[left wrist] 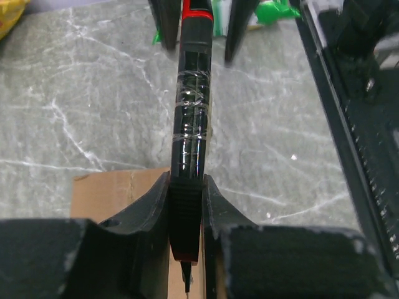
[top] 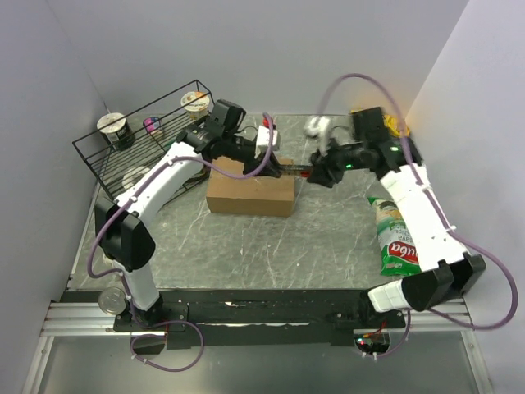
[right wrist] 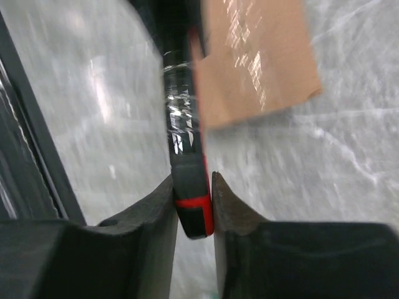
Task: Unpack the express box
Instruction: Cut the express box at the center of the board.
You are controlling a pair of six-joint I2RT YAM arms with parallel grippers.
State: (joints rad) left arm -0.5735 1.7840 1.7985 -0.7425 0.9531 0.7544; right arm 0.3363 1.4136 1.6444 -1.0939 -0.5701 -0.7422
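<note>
The express box is a plain brown carton lying closed in the middle of the table. Just above its far right corner, a black and red utility knife spans between both grippers. My left gripper is shut on the knife's blade end, and its fingertips press both sides over the box top. The right gripper holds the knife's red-banded tail between its jaws. A box corner shows beyond it.
A black wire rack holding several cups stands at the back left. A green snack bag lies along the right side under the right arm. A yellow item sits at the back right. A can rests near the left base.
</note>
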